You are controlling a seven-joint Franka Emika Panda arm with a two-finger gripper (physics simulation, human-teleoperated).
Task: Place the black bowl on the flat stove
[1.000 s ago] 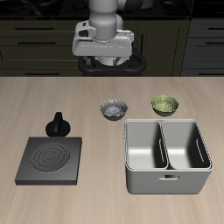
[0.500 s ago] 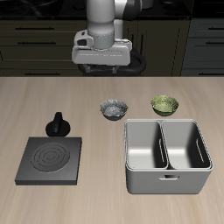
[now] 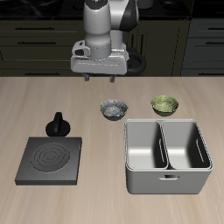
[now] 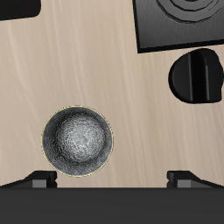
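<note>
The black bowl [image 3: 114, 109] stands upright on the table, with a grey-white speckled inside. It also shows in the wrist view [image 4: 78, 143]. The flat stove [image 3: 51, 159] lies near the table's front edge, well apart from the bowl, and a part of it shows in the wrist view [image 4: 184, 22]. My gripper [image 3: 101, 77] hangs open and empty above the table, behind the bowl and high over it. In the wrist view the gripper [image 4: 112, 180] has its fingers spread wide with nothing between them.
The stove's black control knob [image 3: 59, 125] stands just behind the stove, between it and the bowl, and shows in the wrist view [image 4: 199, 76]. An olive-green bowl [image 3: 164, 105] sits beside the black bowl. A grey two-compartment basin [image 3: 166, 156] stands in front of both bowls.
My gripper has shifted a little sideways toward the stove's side and come slightly lower. It stays open. Nothing on the table has moved.
</note>
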